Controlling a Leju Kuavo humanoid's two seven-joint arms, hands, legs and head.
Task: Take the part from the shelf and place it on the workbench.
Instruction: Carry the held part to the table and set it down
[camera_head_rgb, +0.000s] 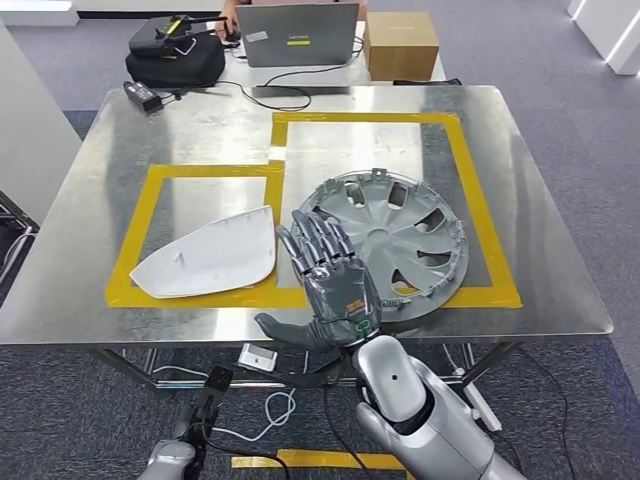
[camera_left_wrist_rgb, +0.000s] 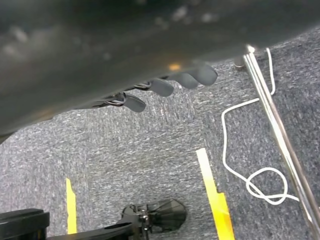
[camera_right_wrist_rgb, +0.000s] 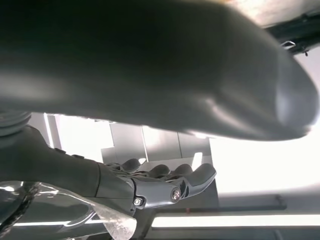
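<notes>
A silver wheel cover (camera_head_rgb: 404, 235) lies flat on the steel workbench (camera_head_rgb: 189, 125), inside the right-hand yellow tape frame. A white curved shell part (camera_head_rgb: 211, 258) lies to its left in the other frame. My right hand (camera_head_rgb: 332, 278) hovers palm down at the bench's near edge. Its fingers are spread over the wheel cover's left rim and its thumb points left, with nothing held. In the right wrist view the fingers (camera_right_wrist_rgb: 170, 182) are stretched out straight. My left hand (camera_head_rgb: 172, 460) hangs low beside the bench, its fingers (camera_left_wrist_rgb: 170, 86) loose above the carpet and empty.
At the bench's far end stand a laptop (camera_head_rgb: 298, 35), a cardboard box (camera_head_rgb: 400, 45), a black bag (camera_head_rgb: 175, 55) and a power adapter (camera_head_rgb: 143, 95) with cables. White cable (camera_left_wrist_rgb: 260, 180) and yellow floor tape (camera_left_wrist_rgb: 217, 200) lie under the bench, by its metal leg (camera_left_wrist_rgb: 279, 135).
</notes>
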